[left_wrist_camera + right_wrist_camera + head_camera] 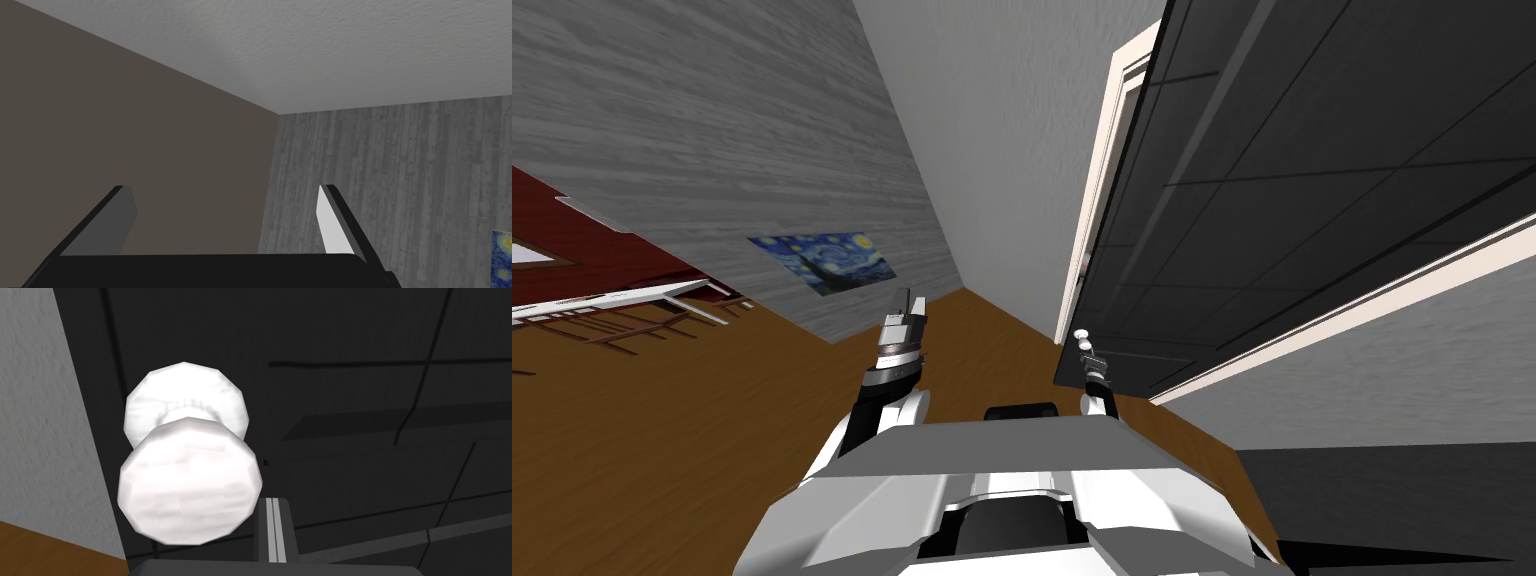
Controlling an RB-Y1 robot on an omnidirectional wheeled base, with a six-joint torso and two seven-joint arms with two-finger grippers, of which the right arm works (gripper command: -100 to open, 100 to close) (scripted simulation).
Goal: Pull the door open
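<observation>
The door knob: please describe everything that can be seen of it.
The door knob is white, round and faceted. A short neck joins it to a round white base plate on the dark panelled door, near the door's edge. The right gripper, fingers shut together, stands close beside it, not around it; whether they touch, I cannot tell.

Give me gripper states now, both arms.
Left gripper: open, empty.
Right gripper: shut, empty, beside the white door knob.
</observation>
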